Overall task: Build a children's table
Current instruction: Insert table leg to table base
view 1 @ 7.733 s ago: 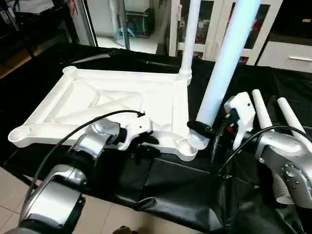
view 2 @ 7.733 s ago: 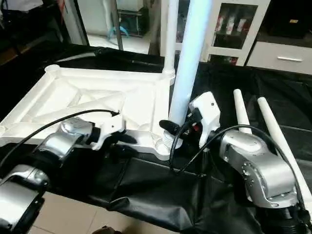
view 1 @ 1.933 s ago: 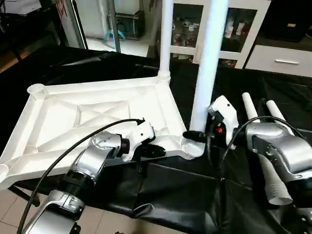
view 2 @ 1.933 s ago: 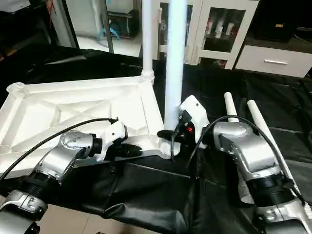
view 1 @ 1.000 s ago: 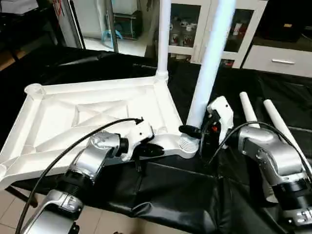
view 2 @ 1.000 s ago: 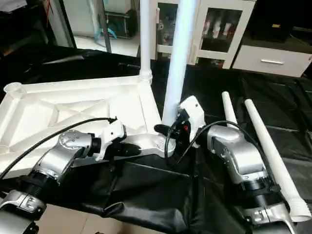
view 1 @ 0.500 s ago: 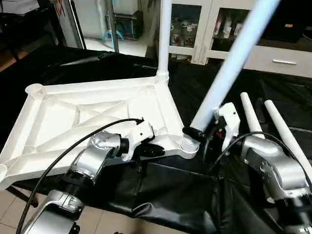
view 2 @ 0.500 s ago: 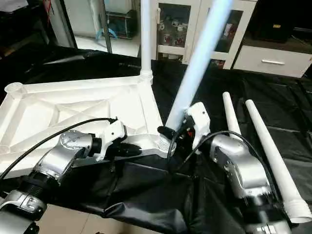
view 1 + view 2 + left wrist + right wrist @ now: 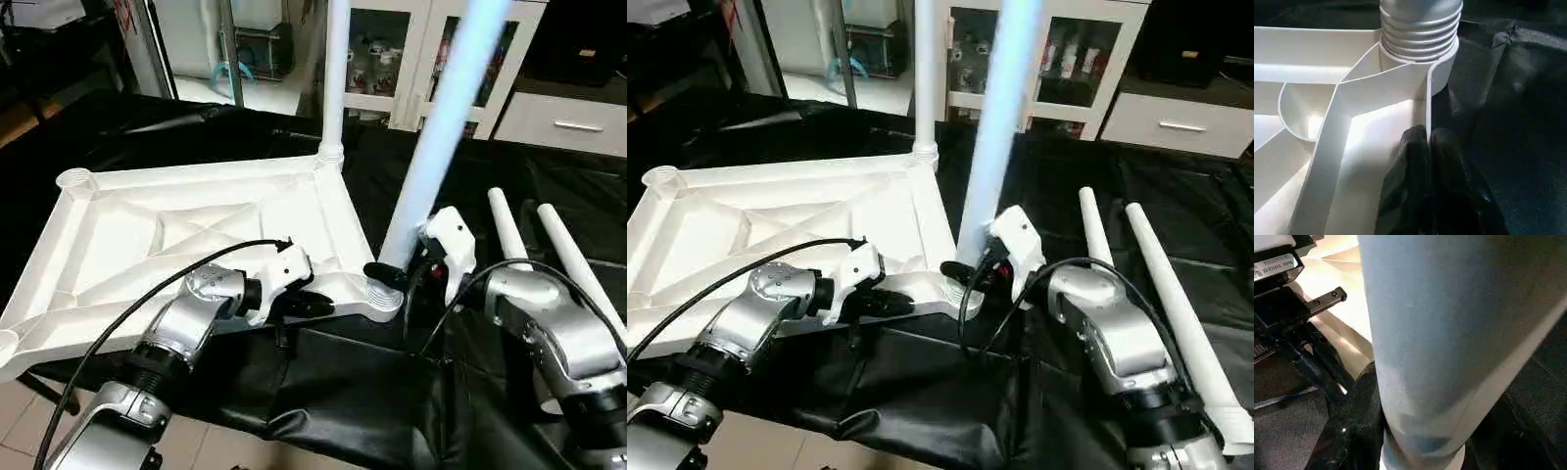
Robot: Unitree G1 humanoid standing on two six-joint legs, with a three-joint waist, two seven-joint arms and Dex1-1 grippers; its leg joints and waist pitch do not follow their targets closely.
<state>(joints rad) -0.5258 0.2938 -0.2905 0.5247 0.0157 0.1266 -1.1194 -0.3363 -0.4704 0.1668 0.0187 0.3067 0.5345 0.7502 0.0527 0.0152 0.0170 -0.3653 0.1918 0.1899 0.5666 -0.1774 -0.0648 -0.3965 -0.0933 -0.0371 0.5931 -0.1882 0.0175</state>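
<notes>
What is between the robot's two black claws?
The near right corner socket of the white tabletop, with the leg standing in it. The left gripper pinches the tabletop's edge; the right gripper clasps the leg.

Silver jointed forearms (image 9: 186, 323), white wrist housings (image 9: 451, 240), looping black cables (image 9: 118, 294), black fingers (image 9: 1422, 191)

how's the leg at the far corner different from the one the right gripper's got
The far-corner leg stands straight up in its socket with nothing touching it; the near-corner leg leans away from the tabletop. The right gripper is clamped low on the near-corner leg, whose ribbed end still shows above its socket; the far-corner leg looks fully seated. Both are long white tubes rising out of the top of the picture.
</notes>
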